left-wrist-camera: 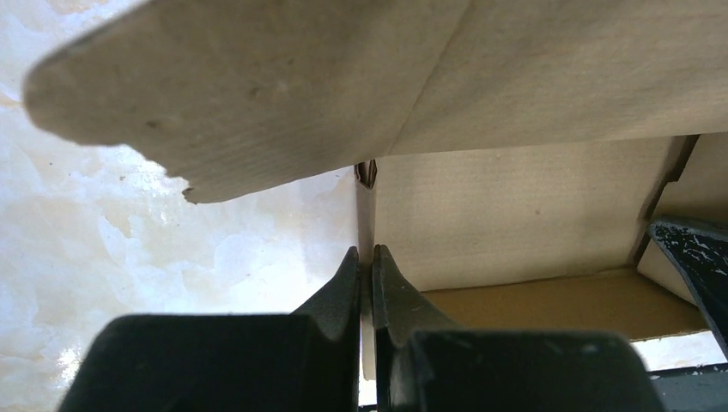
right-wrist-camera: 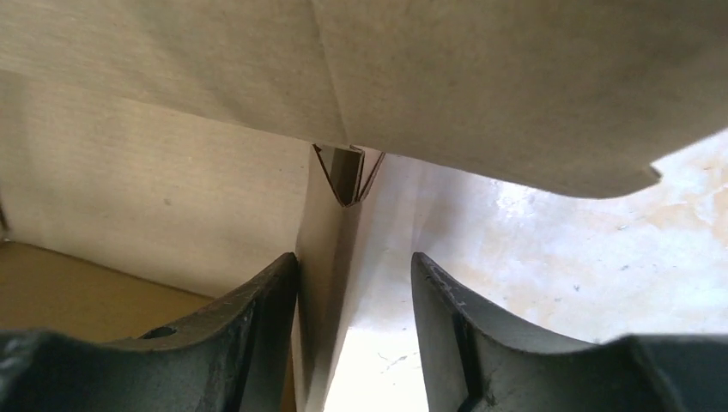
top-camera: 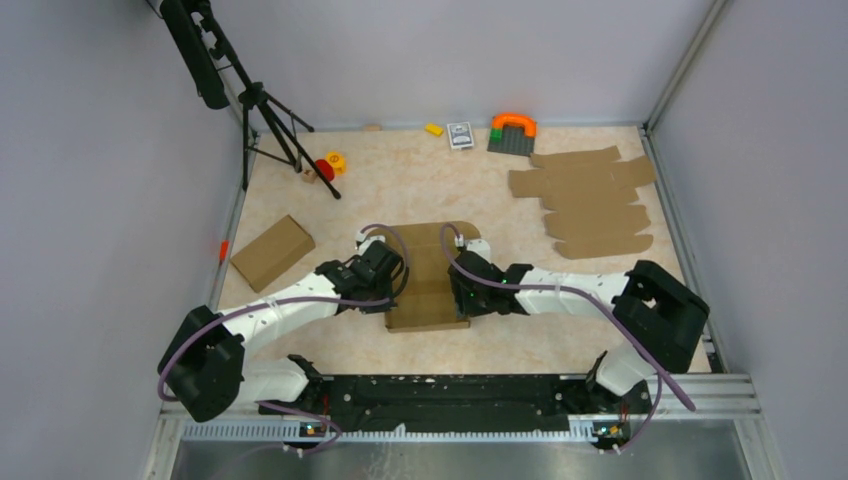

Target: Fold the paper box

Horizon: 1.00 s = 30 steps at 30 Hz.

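Left gripper [left-wrist-camera: 367, 262] — clenched on one side wall of the paper box [top-camera: 430, 300]; right gripper [right-wrist-camera: 354, 270] — fingers parted, astride the opposite wall.
Box sits mid-way across the table [top-camera: 400, 190], between both arms, a flap overhanging each wrist view.

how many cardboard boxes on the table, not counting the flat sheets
2: a closed box on the left, and the half-folded paper box in the centre, its side walls raised.

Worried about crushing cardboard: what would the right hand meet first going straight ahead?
The right hand straddles the paper box wall; likely its folded corner first, depth unclear.
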Available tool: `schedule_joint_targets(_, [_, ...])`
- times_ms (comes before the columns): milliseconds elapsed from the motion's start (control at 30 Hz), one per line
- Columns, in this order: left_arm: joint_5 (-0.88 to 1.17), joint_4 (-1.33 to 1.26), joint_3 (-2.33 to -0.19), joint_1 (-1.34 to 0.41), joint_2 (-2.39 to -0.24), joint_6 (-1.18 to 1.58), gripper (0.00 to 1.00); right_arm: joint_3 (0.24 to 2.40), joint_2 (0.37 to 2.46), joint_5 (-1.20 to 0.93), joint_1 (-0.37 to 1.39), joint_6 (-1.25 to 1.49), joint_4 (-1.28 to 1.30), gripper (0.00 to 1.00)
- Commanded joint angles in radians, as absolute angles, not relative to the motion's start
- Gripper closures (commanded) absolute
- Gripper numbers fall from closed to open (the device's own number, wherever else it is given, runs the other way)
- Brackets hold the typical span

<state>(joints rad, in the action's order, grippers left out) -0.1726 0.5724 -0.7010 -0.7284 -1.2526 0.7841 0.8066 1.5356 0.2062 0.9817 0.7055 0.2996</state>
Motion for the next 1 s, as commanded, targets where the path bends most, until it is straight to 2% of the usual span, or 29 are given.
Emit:
schedule_joint_targets(0, [-0.173,0.530,-0.703,-0.732,-1.249,0.793,1.00,0.872,1.550,0.329,1.009,0.693,0.408,0.51])
schedule_joint_targets(100, [-0.173,0.530,-0.703,-0.733,-1.251,0.793,1.00,0.864,1.541,0.328,1.012,0.692,0.390,0.57])
schedule_joint_targets(233, [-0.175,0.529,-0.704,-0.735,-1.254,0.794,1.00,0.879,1.556,0.342,1.023,0.686,0.398,0.77])
schedule_joint_targets(333, [-0.179,0.529,-0.706,-0.739,-1.254,0.797,1.00,0.907,1.585,0.374,1.036,0.681,0.427,0.85])
schedule_joint_targets(433, [-0.208,0.550,-0.718,-0.755,-1.262,0.801,1.00,0.941,1.627,0.423,1.052,0.686,0.480,1.00])
schedule_joint_targets(967, [-0.340,0.656,-0.811,-0.840,-1.356,0.822,1.00,1.021,1.703,0.615,1.099,0.701,0.630,1.00])
